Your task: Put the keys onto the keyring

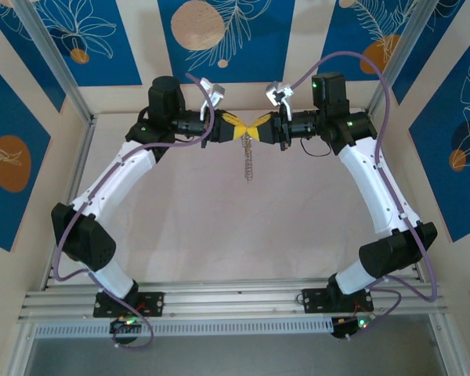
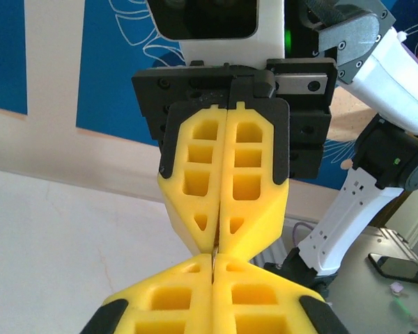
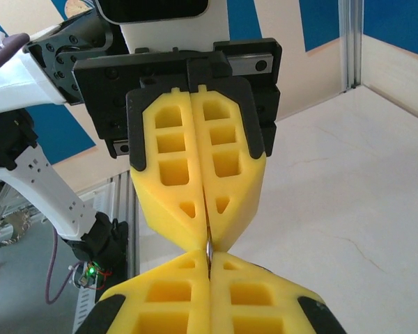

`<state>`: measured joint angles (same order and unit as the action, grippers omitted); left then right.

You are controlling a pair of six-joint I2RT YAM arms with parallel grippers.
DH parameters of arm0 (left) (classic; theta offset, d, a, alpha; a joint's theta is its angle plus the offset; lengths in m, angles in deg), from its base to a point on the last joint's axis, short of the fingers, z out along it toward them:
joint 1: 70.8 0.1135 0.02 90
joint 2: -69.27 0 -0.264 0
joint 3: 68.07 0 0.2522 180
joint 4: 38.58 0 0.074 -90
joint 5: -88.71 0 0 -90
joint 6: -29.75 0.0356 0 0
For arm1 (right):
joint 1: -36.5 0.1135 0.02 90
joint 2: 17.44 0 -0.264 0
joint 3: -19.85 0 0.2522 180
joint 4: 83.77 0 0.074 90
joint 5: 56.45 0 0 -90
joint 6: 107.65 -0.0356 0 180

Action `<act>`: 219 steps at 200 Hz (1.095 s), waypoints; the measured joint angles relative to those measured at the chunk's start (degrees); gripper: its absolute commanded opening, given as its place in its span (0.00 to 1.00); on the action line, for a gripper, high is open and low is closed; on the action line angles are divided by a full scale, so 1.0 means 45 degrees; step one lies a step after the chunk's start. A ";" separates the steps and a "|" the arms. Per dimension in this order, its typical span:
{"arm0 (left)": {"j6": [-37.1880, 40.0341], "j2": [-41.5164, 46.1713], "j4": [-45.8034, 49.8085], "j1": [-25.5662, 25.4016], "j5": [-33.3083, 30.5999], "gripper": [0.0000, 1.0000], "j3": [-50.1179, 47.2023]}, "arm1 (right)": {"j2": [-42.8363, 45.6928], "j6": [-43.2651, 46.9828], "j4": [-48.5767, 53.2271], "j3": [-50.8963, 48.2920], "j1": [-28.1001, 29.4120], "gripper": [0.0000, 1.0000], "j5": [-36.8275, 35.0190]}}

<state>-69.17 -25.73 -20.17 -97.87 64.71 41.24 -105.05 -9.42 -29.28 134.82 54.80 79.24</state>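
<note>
Yellow-fingered left gripper (image 1: 243, 128): clamped tight, level, aimed right.
Right gripper (image 1: 260, 128): clamped tight, level, tip to tip with left.
Keyring (image 1: 249, 167): pinched where tips meet, chain dangling above worktop (image 1: 219, 227).

The table (image 1: 180, 235) had a pale, off-white top with faint hairline marks. Aluminium rails (image 1: 235, 298) ran along its near edge, with a perforated strip (image 1: 219, 327) just outside them. Aluminium posts (image 1: 51, 59) rose at the far corners. The walls (image 1: 102, 39) carried blue panels with white leaf outlines and tan discs (image 1: 197, 25), separated by cream bands. Lighting was even, without hard shadows.
</note>
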 measured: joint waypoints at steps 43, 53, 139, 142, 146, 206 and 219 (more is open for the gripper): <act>-0.0724 0.0034 -0.1511 -0.0053 -0.0350 0.00 -0.0578 | 0.0248 -0.0486 -0.1010 -0.0627 -0.0272 0.43 -0.0029; -0.0996 0.0107 -0.2035 -0.0078 -0.0549 0.00 -0.0967 | 0.0695 -0.1015 -0.1865 -0.1530 -0.0515 0.46 -0.0039; -0.4828 0.1205 -0.7873 -0.0112 -0.2739 0.00 -0.4716 | 0.5396 -0.5591 -0.8990 -0.9156 -0.0325 0.54 -0.3483; -0.4925 0.1229 -0.7995 -0.0117 -0.2783 0.00 -0.4784 | 0.5425 -0.5620 -0.9054 -0.9214 -0.0267 0.55 -0.3599; -0.5027 0.1273 -0.8165 -0.0131 -0.2827 0.00 -0.4877 | 0.5479 -0.5688 -0.9262 -0.9379 -0.0092 0.55 -0.3886; -0.6013 0.1695 -0.9806 -0.0423 -0.3453 0.00 -0.5518 | 0.5435 -0.5382 -1.0185 -0.9661 0.2142 0.57 -0.6742; -0.6052 0.1700 -0.9952 -0.0452 -0.3468 0.00 -0.5537 | 0.5304 -0.5251 -1.0253 -0.9559 0.2302 0.57 -0.6994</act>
<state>-96.41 -18.08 -64.96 -99.90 49.10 16.33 -81.18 -33.05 -75.42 91.80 65.16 47.77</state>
